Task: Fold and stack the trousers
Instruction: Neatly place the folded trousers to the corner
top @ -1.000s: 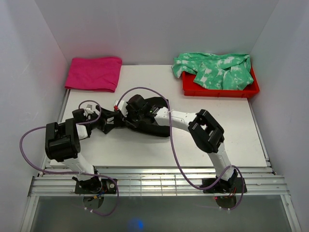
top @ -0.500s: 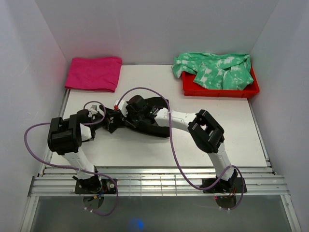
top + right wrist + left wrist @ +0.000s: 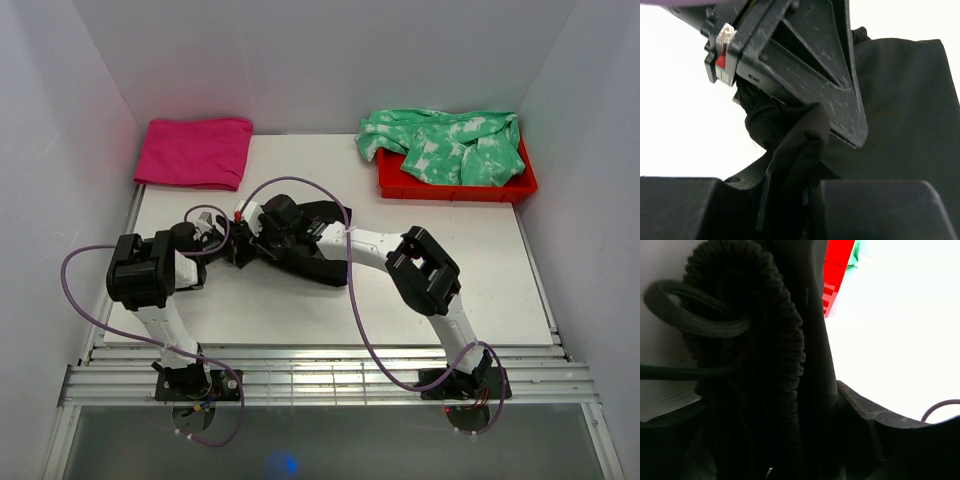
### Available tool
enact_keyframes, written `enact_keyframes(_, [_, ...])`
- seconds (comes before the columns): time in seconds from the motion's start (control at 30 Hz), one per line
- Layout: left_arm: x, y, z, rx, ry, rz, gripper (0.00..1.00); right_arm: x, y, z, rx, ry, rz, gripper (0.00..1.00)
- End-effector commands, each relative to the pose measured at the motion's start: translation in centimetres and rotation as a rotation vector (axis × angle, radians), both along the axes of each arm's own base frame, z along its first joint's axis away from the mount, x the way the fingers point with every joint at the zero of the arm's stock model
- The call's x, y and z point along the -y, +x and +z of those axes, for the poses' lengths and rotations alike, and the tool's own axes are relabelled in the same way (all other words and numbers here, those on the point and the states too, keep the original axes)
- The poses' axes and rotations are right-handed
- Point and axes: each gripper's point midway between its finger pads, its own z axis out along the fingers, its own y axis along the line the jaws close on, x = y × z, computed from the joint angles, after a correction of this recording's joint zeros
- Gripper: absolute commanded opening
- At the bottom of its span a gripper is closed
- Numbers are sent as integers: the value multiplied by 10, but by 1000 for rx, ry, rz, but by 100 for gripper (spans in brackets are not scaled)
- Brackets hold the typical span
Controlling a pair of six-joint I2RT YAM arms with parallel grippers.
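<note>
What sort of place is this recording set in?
Probably a lab robot cell: plain white walls boxing a white table, black trousers mid-table, a red bin holding a green garment.

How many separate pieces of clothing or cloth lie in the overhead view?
3: the black trousers bunched mid-table; a pink cloth folded at the far left; a green-and-white garment heaped on the red tray, far right. More may hide under that heap.
</note>
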Motion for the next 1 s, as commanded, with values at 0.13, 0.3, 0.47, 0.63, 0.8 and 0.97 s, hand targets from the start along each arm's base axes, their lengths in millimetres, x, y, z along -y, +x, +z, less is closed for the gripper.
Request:
enact_keyframes(0.13, [15, 5, 18, 67, -12, -42, 74, -35, -4, 35, 66, 115, 39, 8])
enact_keyframes(0.3, [11, 7, 20, 95, 9, -57, 30, -24, -6, 52, 92, 107, 51, 33])
enact_keyframes(0.47, [8, 12, 25, 133, 45, -77, 2, 28, -1, 89, 108, 113, 6, 69])
enact_keyframes(0.63, [8, 29, 24, 166, 138, -149, 0, 95, 4, 100, 52, 84, -56, 86])
enact_keyframes(0.8, [1, 100, 49, 439, 550, -261, 0, 174, 42, 128, 35, 120, -234, 91])
enact_keyframes(0.97, [-7, 140, 47, 459, 844, -356, 0, 237, 68, 142, 61, 133, -370, 93])
